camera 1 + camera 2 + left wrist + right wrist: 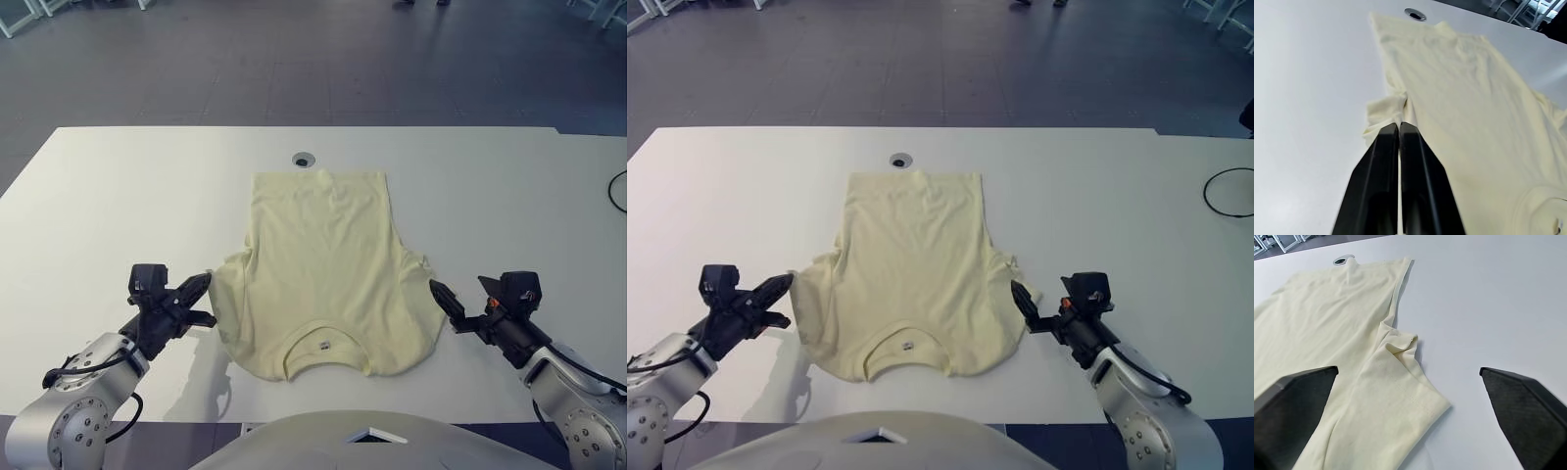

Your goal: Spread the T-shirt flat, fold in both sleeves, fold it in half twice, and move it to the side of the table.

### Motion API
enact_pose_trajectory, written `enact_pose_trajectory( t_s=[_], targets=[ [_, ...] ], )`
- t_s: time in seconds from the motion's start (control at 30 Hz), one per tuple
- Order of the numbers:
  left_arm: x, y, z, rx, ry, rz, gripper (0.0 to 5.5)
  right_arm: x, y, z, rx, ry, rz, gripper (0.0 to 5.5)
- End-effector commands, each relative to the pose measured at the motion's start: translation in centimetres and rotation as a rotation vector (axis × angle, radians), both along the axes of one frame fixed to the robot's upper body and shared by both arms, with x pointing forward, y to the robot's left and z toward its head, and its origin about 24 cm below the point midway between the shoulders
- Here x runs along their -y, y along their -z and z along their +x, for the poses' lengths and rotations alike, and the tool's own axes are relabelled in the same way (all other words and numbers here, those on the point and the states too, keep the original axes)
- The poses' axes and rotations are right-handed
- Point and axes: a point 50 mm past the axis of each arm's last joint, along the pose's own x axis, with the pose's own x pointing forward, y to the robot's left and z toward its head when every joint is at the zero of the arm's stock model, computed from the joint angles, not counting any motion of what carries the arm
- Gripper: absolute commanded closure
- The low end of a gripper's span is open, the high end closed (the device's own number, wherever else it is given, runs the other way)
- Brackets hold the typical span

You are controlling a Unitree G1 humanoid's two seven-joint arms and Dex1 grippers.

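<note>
A pale yellow T-shirt (318,269) lies on the white table (118,196), its collar (323,345) toward me and its hem at the far side. Both short sleeves stick out to the sides of the body. My left gripper (204,282) is shut, its tips right at the edge of the left sleeve (1385,110), with cloth pinched between the fingers (1386,147). My right gripper (1408,369) is open wide, low over the table beside the right sleeve (1400,357), one finger over the cloth and the other over bare table.
A round cable hole (304,158) sits in the table just beyond the hem. A black cable loop (1229,191) lies at the table's far right. Bare tabletop stretches to both sides of the shirt.
</note>
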Motion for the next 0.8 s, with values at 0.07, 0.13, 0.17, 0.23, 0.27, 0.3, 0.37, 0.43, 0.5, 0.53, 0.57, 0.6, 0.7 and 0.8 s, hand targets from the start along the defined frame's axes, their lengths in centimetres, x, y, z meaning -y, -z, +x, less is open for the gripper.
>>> enact_pose_trajectory(
  t_s=[0.07, 0.13, 0.17, 0.23, 0.27, 0.3, 0.37, 0.43, 0.5, 0.53, 0.57, 0.6, 0.7, 0.8],
  targets=[
    [3.2, -0.6, 0.9, 0.021, 0.203, 0.004, 5.48, -0.1, 0.1, 0.4, 0.006, -0.006, 0.0, 0.1],
    [4.1, -0.5, 1.3, 0.03, 0.258, 0.006, 5.48, -0.2, 0.2, 0.5, 0.007, -0.008, 0.001, 0.1],
    [4.5, -0.4, 1.5, 0.031, 0.281, 0.007, 5.48, -0.2, 0.2, 0.5, 0.007, -0.009, 0.001, 0.1],
    [5.4, -0.2, 1.8, 0.032, 0.32, 0.007, 5.48, -0.3, 0.2, 0.5, 0.007, -0.013, 0.002, 0.1],
    [5.7, 0.0, 1.9, 0.028, 0.336, 0.007, 5.48, -0.3, 0.2, 0.6, 0.008, -0.015, 0.002, 0.1],
    [6.1, 0.2, 1.9, 0.026, 0.356, 0.009, 5.48, -0.3, 0.2, 0.7, 0.009, -0.017, 0.002, 0.1],
    [6.7, 0.8, 1.9, 0.012, 0.399, 0.017, 5.48, -0.3, 0.2, 0.8, 0.011, -0.019, 0.003, 0.1],
    [7.2, 1.5, 1.8, -0.003, 0.44, 0.037, 5.48, -0.4, 0.2, 0.9, 0.012, -0.021, 0.004, 0.1],
    [7.5, 2.0, 1.6, -0.011, 0.472, 0.06, 5.48, -0.4, 0.2, 1.0, 0.014, -0.024, 0.005, 0.1],
    [7.6, 2.2, 1.5, -0.012, 0.487, 0.072, 5.48, -0.4, 0.2, 1.1, 0.014, -0.025, 0.006, 0.1],
    [7.6, 2.3, 1.5, -0.003, 0.5, 0.085, 5.48, -0.4, 0.2, 1.1, 0.014, -0.026, 0.006, 0.1],
    [7.7, 2.2, 1.6, 0.018, 0.511, 0.101, 5.25, -0.4, 0.2, 1.1, 0.013, -0.027, 0.007, 0.1],
    [7.3, 1.3, 1.7, 0.081, 0.52, 0.118, 4.86, -0.4, 0.2, 1.0, 0.008, -0.023, 0.004, 0.1],
    [6.4, 0.0, 1.7, 0.142, 0.502, 0.086, 4.26, 0.0, 0.1, 0.7, 0.003, 0.0, 0.004, 0.1]
  ],
)
